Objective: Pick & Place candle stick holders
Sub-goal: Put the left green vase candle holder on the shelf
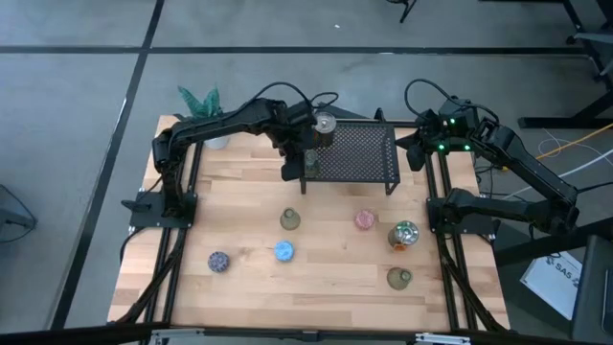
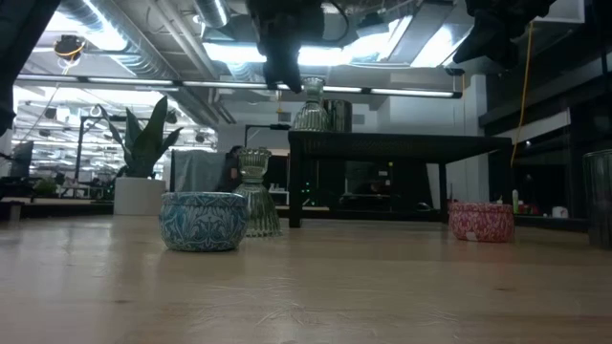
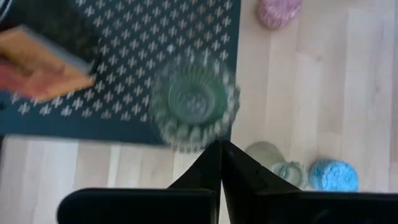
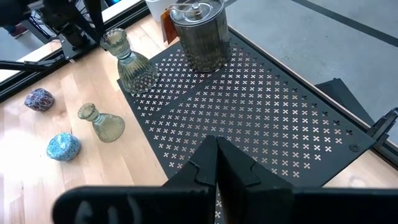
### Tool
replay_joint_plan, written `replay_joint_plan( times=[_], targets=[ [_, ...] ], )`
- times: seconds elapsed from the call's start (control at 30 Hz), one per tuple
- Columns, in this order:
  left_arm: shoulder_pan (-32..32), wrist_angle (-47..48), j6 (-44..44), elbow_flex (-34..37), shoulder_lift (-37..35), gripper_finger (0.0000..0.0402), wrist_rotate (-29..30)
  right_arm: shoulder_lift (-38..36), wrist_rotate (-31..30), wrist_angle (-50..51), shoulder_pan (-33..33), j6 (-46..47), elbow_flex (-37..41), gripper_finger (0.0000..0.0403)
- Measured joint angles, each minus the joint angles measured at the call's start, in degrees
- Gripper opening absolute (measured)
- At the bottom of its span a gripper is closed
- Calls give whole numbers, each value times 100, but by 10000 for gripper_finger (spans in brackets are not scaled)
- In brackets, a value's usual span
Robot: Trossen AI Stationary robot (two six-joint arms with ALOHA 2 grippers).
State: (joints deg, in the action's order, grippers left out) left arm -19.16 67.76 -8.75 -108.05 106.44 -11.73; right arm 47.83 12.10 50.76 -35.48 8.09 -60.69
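An olive-green glass holder point(image 4: 132, 65) stands upright on its base at the near left corner of the black mesh rack point(image 1: 350, 153); it also shows in the left wrist view point(image 3: 196, 102) and the low view point(image 2: 311, 105). My left gripper point(image 3: 221, 146) is shut and empty, just above and beside that holder point(image 2: 282, 62). A silvery holder point(image 1: 324, 123) stands at the rack's far left corner. My right gripper point(image 4: 217, 146) is shut and empty over the rack's right side point(image 1: 415, 153). On the table stand an olive holder point(image 1: 290, 219), a blue one point(image 1: 283, 251), a pink one point(image 1: 364, 219), a purple-speckled one point(image 1: 218, 261), a silvery one point(image 1: 404, 235) and another olive one point(image 1: 399, 278).
A white-potted green plant point(image 1: 201, 101) stands at the table's far left corner. The rack takes up the far middle of the table. Bare wood point(image 1: 326, 287) lies along the near edge between the holders.
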Motion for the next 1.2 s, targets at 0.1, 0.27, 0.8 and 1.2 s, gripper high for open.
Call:
replay_joint_plan(
  times=[0.1,0.27,0.8,1.2],
  targets=[
    [0,-260,-2,0,10,2,-2,0,1,-1,0,-2,0,7],
    [-39,-745,-2,0,6,2,8,0,2,-1,2,-2,0,7],
    [-139,-1035,290,-37,-254,2,6,0,74,-287,2,-6,0,7],
    [-441,-1014,352,-42,-968,2,24,294,468,-925,380,-101,0,19]
  ],
)
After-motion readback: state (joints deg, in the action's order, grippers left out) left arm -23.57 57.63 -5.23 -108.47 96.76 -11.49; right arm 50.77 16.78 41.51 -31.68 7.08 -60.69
